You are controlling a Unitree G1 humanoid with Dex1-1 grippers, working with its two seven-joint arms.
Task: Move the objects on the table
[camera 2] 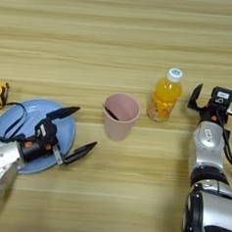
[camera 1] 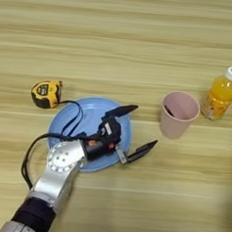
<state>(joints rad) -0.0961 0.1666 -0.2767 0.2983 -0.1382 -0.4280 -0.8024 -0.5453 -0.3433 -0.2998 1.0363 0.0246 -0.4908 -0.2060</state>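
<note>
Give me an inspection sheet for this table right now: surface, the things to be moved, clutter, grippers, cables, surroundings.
Surface: light wooden table, plank grain running across.
Job's things: round blue plate at left; yellow-and-black tape measure just beyond its left rim, wrist loop reaching onto the plate; pink cup upright; orange juice bottle upright, white cap on, right of the cup, apart from it.
Clutter: nothing seen.
Grippers: left gripper open over the plate's right edge, holding nothing; right gripper open, empty, right of the bottle.
Cables: black cable looping beside the left arm; another along the right arm.
Surroundings: nothing seen; the table fills both views.
</note>
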